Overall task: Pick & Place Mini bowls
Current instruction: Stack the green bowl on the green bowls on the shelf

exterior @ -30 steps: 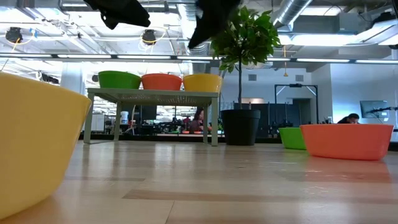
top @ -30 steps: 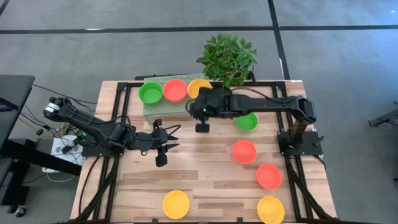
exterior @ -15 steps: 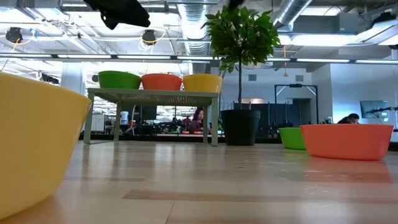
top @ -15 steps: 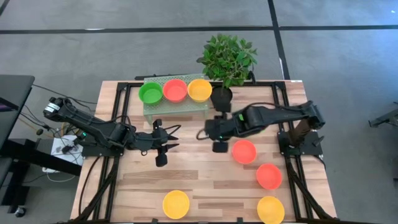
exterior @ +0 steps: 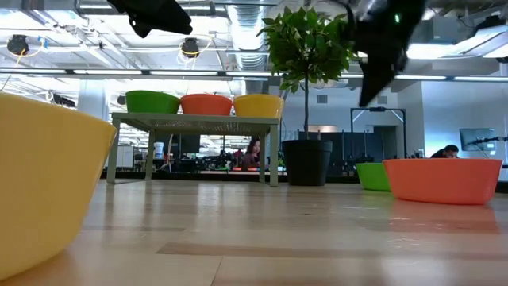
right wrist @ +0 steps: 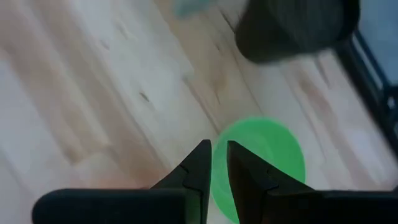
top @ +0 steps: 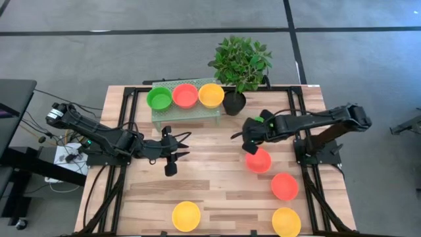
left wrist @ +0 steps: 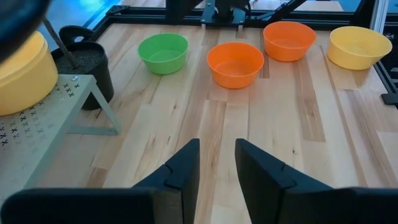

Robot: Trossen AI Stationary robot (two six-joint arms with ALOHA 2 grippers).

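Three mini bowls, green point(top: 158, 98), red-orange point(top: 185, 95) and yellow point(top: 210, 95), sit on a low perforated rack point(top: 184, 113) at the far side. A green bowl point(right wrist: 264, 162) stands on the table, mostly hidden under my right arm in the high view. My right gripper point(right wrist: 219, 155) hovers above its rim, well clear of it in the low view point(exterior: 371, 83), fingers a narrow gap apart. Red-orange bowls point(top: 258, 160) point(top: 284, 186) and yellow bowls point(top: 286, 222) point(top: 186, 216) rest on the table. My left gripper point(left wrist: 216, 155) waits left of centre, slightly open.
A black plant pot point(top: 233, 103) with a leafy plant point(top: 241, 60) stands beside the rack's right end, close to the green bowl point(left wrist: 163, 53). Bare wood lies in the table's middle point(top: 210, 171). Black frame rails point(top: 309, 178) run along the sides.
My right gripper has moved away from the rack, first toward the near edge and then toward the table's right, ending above the green bowl. The bowls have stayed where they were.
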